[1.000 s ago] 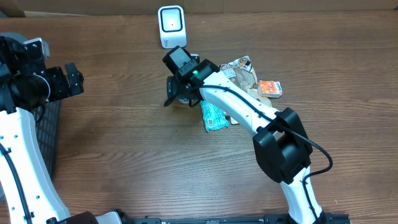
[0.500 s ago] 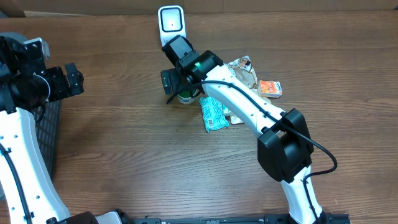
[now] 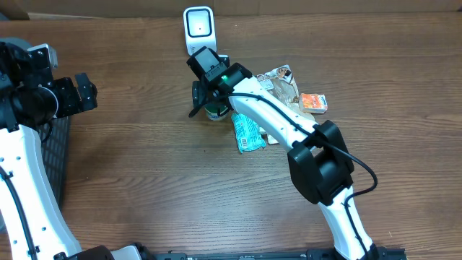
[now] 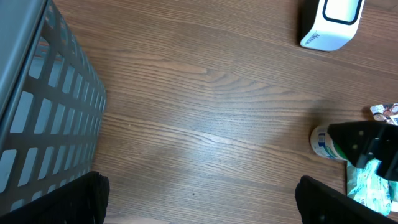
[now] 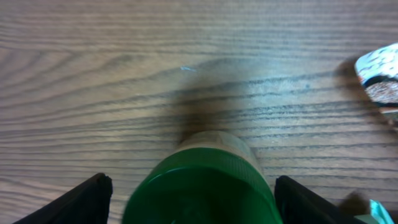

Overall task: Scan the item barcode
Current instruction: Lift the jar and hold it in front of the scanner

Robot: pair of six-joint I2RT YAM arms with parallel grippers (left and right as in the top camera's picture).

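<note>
Green-capped bottle (image 3: 214,112) upright on the near side of the white scanner (image 3: 198,29), right gripper (image 5: 199,199) freshly resettled over it, jaws wide astride the cap without touching, so grasp pending; left gripper (image 4: 208,202) fully open, empty, far left

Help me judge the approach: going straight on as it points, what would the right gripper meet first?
The right gripper would most likely meet the green-capped bottle, right ahead between its open jaws; how near is unclear.
</note>
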